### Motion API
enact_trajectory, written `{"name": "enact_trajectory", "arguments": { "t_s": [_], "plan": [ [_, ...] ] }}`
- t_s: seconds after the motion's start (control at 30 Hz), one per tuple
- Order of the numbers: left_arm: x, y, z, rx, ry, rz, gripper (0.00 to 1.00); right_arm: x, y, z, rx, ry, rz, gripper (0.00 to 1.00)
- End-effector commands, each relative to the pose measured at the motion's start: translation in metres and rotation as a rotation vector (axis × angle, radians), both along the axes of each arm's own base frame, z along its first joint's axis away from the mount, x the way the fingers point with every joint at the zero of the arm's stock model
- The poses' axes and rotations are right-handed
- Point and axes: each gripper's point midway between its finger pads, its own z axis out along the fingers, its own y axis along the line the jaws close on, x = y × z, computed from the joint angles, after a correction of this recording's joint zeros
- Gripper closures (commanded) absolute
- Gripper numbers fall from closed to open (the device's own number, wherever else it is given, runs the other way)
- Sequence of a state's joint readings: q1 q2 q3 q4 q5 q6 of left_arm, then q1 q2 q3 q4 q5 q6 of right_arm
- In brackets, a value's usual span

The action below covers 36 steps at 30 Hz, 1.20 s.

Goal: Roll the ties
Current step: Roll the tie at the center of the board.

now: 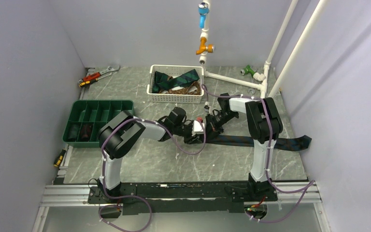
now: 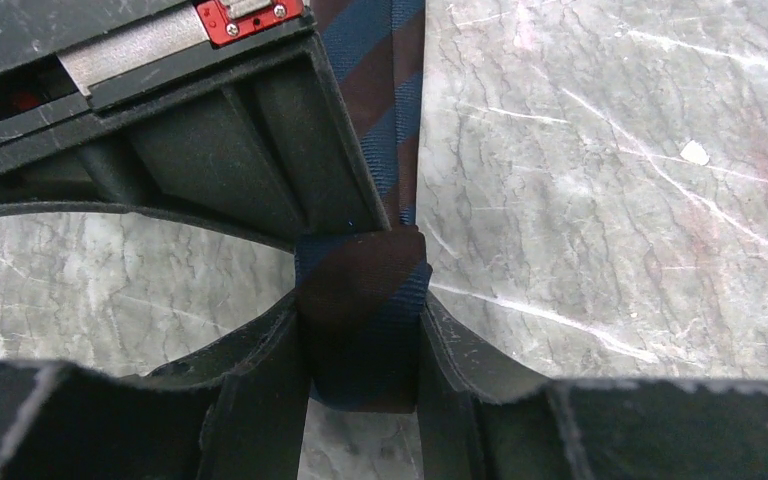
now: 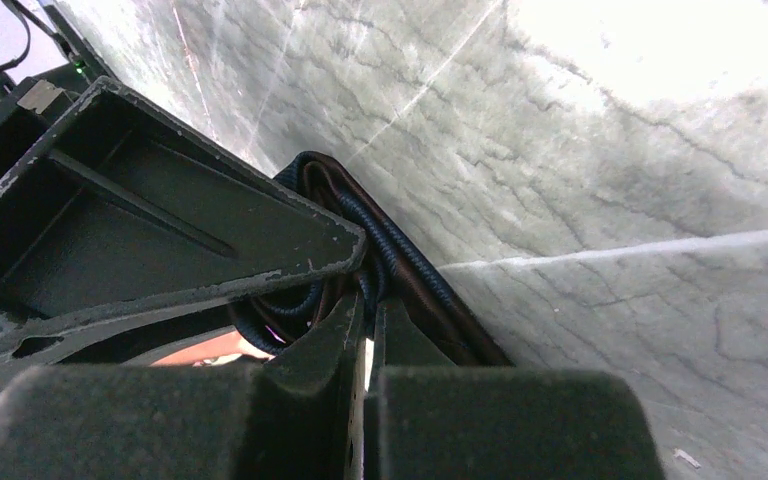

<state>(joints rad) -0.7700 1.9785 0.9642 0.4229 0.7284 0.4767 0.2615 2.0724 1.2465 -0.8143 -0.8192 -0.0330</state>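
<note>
You get clear passage over the bare table (image 1: pixel 174 166) along the near side. Behind, the basket (image 1: pixel 174 99) and pipes (image 1: pixel 232 79) block you; the tray (image 1: pixel 99 102) stands left, the tie (image 1: pixel 236 140) stretches right.

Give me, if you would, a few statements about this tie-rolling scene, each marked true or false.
1. The white basket holds ties. True.
2. The green tray is empty. False: dark rolls sit in its near-left compartments.
3. The left gripper has a finger on each side of a rolled part of the striped tie. True.
4. The striped tie's unrolled length trails off to the left. False: it trails to the right.
5. The right gripper is wide open. False: its jaws are shut.
</note>
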Motion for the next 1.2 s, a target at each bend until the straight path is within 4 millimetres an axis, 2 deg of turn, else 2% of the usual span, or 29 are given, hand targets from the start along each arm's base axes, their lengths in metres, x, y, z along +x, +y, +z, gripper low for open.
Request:
{"name": "enact_trajectory", "arguments": {
  "t_s": [0.0, 0.07, 0.13, 0.33, 0.47, 0.7, 0.9, 1.03, 1.17],
  "plan": [
    [-0.015, 0.047, -0.071, 0.248, 0.094, 0.056, 0.59, 0.003, -0.002, -0.016, -0.044, -0.098, 0.036, 1.00],
    [-0.013, 0.048, -0.075, 0.275, 0.107, 0.059, 0.59, 0.003, -0.001, -0.015, -0.039, -0.088, 0.034, 1.00],
    [-0.011, 0.049, -0.075, 0.289, 0.112, 0.067, 0.60, 0.004, -0.002, -0.010, -0.037, -0.091, 0.039, 0.94],
    [-0.013, 0.051, -0.073, 0.312, 0.129, 0.068, 0.62, 0.008, -0.020, 0.025, -0.032, -0.122, 0.020, 0.65],
    [-0.013, 0.051, -0.076, 0.331, 0.152, 0.068, 0.61, 0.004, -0.023, 0.042, 0.004, -0.127, 0.015, 0.63],
    [-0.006, 0.047, -0.074, 0.346, 0.149, 0.075, 0.61, 0.016, -0.001, 0.063, 0.107, -0.137, -0.021, 0.59],
    [-0.006, 0.047, -0.076, 0.356, 0.148, 0.075, 0.60, 0.023, 0.008, 0.068, 0.137, -0.129, -0.026, 0.56],
    [-0.005, 0.047, -0.075, 0.359, 0.148, 0.079, 0.60, 0.021, 0.010, 0.082, 0.169, -0.145, -0.010, 0.40],
    [-0.006, 0.047, -0.076, 0.358, 0.145, 0.073, 0.59, 0.021, 0.008, 0.068, 0.108, -0.140, 0.002, 0.45]
  ]
}}
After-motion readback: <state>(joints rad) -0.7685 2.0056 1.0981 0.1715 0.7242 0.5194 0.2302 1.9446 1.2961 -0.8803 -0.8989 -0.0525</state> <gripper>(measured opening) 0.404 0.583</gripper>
